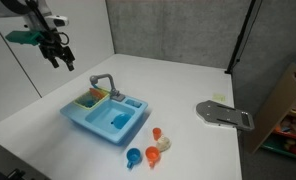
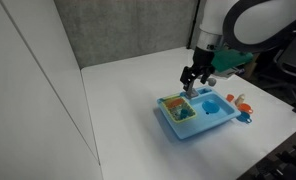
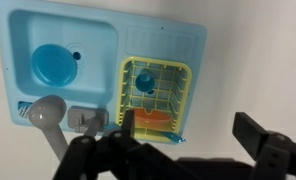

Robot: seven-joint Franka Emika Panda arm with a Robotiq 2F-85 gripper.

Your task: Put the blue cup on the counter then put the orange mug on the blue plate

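End effector [image 1: 62,62] released, high over rack [image 3: 191,95] — centre on cup [image 3: 145,80] inside, descend straight — walls likely leave little room.

One toy sink [image 1: 96,126] is standing. Sitting in it: one faucet [image 1: 103,82], one yellow rack [image 3: 189,88], one blue plate [image 3: 55,66], one blue cup [image 3: 145,80], one orange dish [image 3: 153,121]. Lying just beside it: two orange pieces [image 1: 156,133], one blue piece [image 1: 135,156], one cream piece [image 1: 165,144]. Well apart: one grey tool [image 1: 225,115].

glossy plastic sink [image 3: 160,40], matt white counter [image 1: 183,75]
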